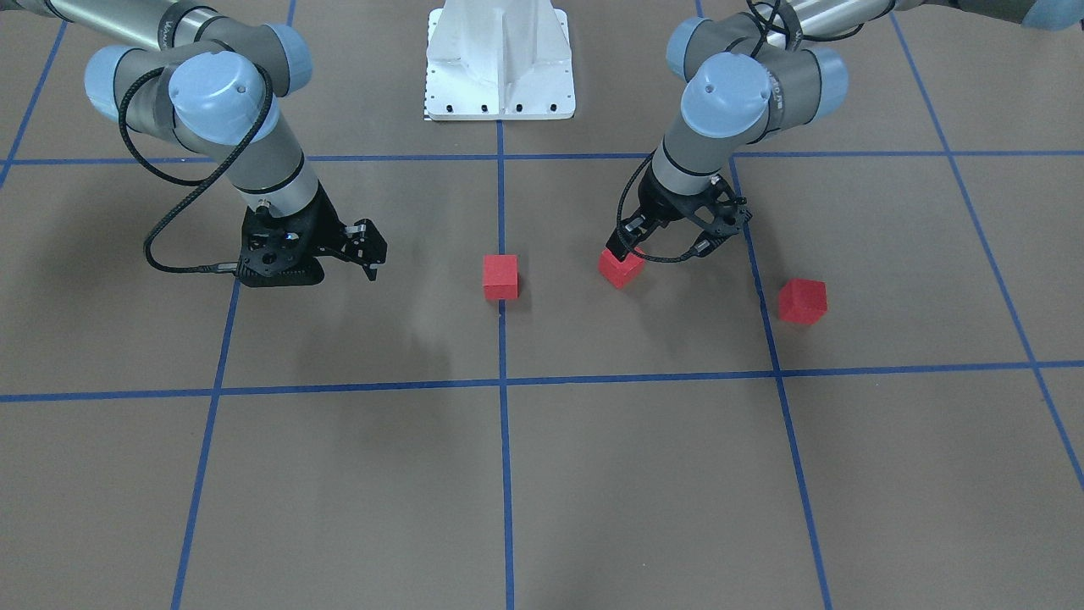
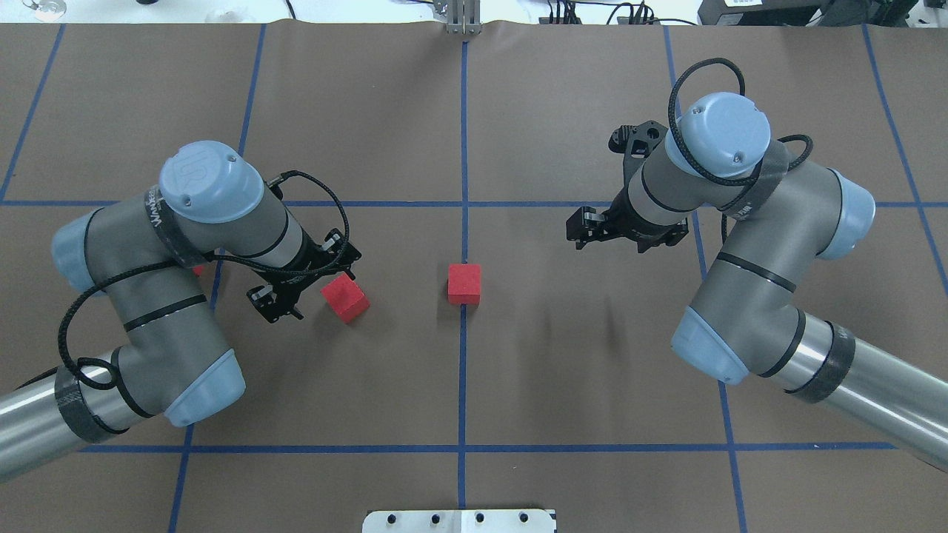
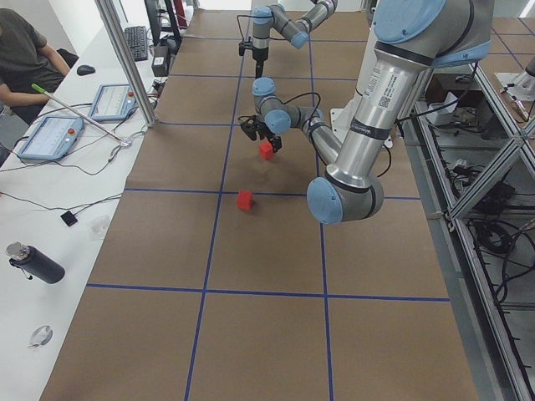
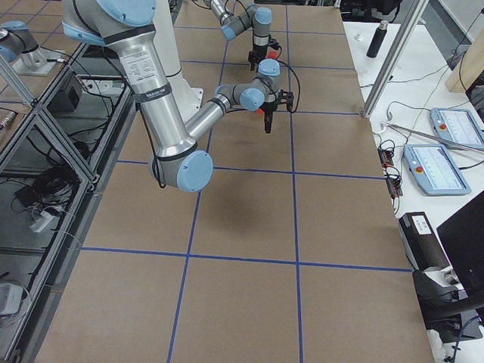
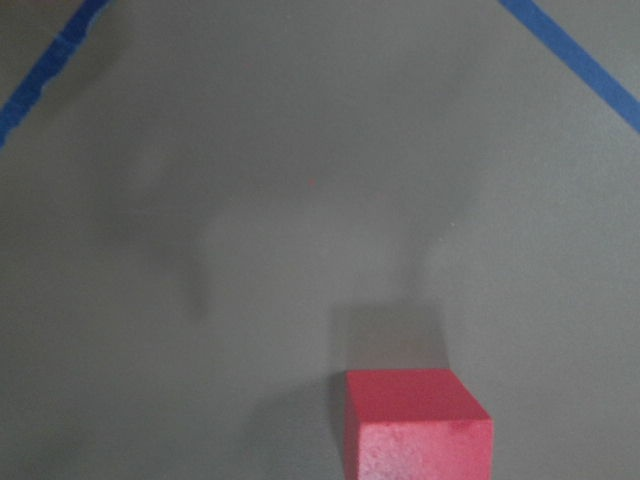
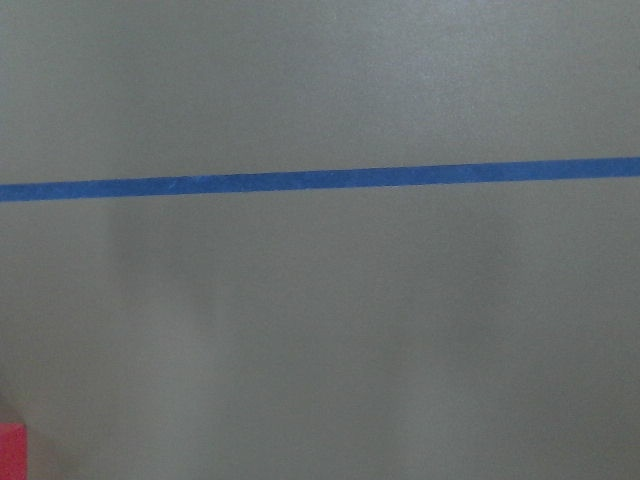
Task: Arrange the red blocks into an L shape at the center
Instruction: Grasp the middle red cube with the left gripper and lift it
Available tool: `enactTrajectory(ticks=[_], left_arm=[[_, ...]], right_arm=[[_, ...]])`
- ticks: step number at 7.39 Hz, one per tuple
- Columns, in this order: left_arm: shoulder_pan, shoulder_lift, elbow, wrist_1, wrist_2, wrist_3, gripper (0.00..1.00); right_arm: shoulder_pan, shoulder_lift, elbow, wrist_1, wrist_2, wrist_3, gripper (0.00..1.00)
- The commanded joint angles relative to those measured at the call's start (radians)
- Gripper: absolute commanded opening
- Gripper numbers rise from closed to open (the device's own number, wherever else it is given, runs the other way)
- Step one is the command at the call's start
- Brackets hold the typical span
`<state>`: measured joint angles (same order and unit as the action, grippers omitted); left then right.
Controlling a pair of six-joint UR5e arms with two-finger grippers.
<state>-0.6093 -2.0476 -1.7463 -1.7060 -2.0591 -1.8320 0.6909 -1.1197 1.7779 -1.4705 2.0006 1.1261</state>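
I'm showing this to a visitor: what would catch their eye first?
On the brown floor, one red block sits on the centre blue line, a tilted block is at the tips of the left gripper, and an outer block lies alone farther to the robot's left. The right gripper hangs over bare floor.

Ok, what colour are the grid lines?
Blue; the grid lines show clearest in the overhead view.

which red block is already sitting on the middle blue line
The centre block, straddling the middle blue line; the second block and the outermost block both sit off it, toward the robot's left.
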Motion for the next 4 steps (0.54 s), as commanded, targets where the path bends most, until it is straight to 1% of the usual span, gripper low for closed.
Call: enactTrajectory(ticks=[1, 4], left_arm=[[0.002, -0.039, 0.063, -0.003, 0.002, 0.002, 1.0], [0.017, -0.04, 0.08, -0.004, 0.004, 0.008, 1.0]], right_arm=[[-0.001, 0.0, 0.002, 0.001, 0.0, 0.006, 1.0], [-0.001, 0.0, 0.002, 0.001, 0.0, 0.006, 1.0]])
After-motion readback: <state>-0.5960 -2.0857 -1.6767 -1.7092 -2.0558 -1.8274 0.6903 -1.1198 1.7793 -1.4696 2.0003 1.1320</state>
